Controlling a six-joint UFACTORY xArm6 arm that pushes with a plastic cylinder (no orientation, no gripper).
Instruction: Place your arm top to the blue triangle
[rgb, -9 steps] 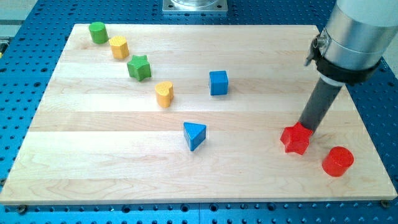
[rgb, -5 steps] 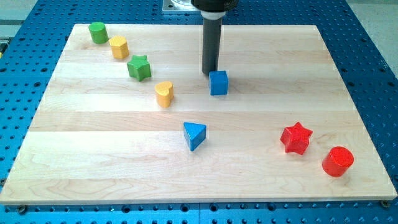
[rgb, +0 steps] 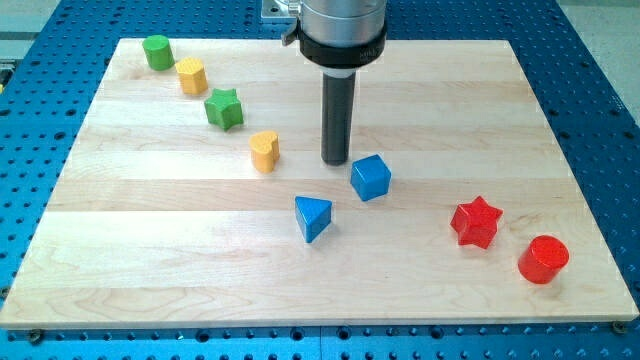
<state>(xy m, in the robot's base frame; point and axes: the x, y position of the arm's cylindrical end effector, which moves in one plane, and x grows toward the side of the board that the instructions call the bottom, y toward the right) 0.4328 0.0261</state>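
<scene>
The blue triangle (rgb: 313, 217) lies on the wooden board (rgb: 150, 250) a little below its middle. My tip (rgb: 335, 160) rests on the board above the triangle and slightly to its right, a short gap away. The blue cube (rgb: 371, 178) sits just right of and below my tip, close to it, turned at an angle, and up-right of the triangle.
A yellow heart-shaped block (rgb: 264, 151) stands left of my tip. A green star (rgb: 224, 108), a yellow hexagon (rgb: 192, 75) and a green cylinder (rgb: 156, 51) run up to the view's top left. A red star (rgb: 475, 222) and a red cylinder (rgb: 543, 260) sit at the bottom right.
My tip went from the red star at the right to the board's upper middle, then down toward the view's bottom. The blue cube got pushed down and to the right and has turned.
</scene>
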